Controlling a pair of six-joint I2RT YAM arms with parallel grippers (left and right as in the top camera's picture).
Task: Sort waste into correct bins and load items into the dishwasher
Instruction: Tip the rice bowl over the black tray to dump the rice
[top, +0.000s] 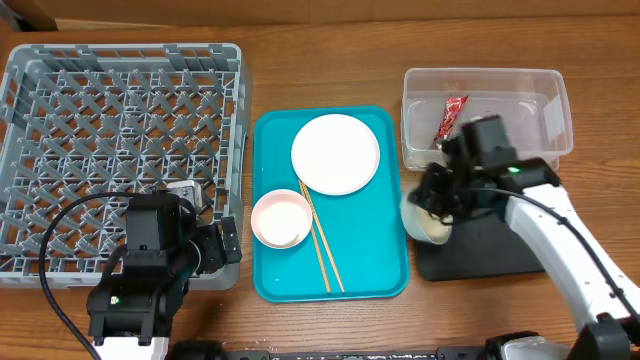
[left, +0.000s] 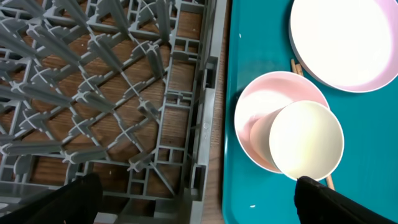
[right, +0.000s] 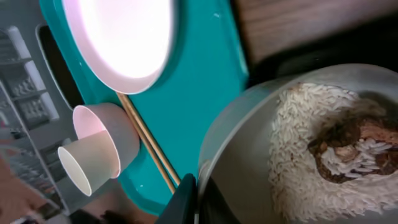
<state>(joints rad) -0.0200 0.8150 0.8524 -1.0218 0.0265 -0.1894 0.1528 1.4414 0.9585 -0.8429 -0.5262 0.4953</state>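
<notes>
Right arm reaches in from the lower right w/ its wrist bent down by the left edge of the black tray (top: 490, 250). Right gripper (top: 435, 205) is clamped on the rim of the grey-green bowl (top: 422, 222); in the wrist cam one finger (right: 183, 205) sits right on that rim. Inside the bowl there's a heap of white rice (right: 298, 155) w/ a brown food scrap (right: 342, 146) on top. The bowl is between the teal tray (top: 275, 280) and the black tray, overlapping the black one's edge.

Left arm is low at the front, over the near right corner of the dish rack (top: 60, 100). Left gripper (top: 222, 245) is spread wide and has nothing in it, pointing toward the teal tray.

Other stuff: red wrapper (top: 450, 118) is lying in the clear tub (top: 520, 85). On the teal tray are the white plate (top: 335, 152), the pink bowl (top: 275, 222) w/ the small white cup (left: 305, 140) standing in it, and the chopsticks (top: 322, 245) just beside the bowl. All on a wooden table (top: 300, 60).
</notes>
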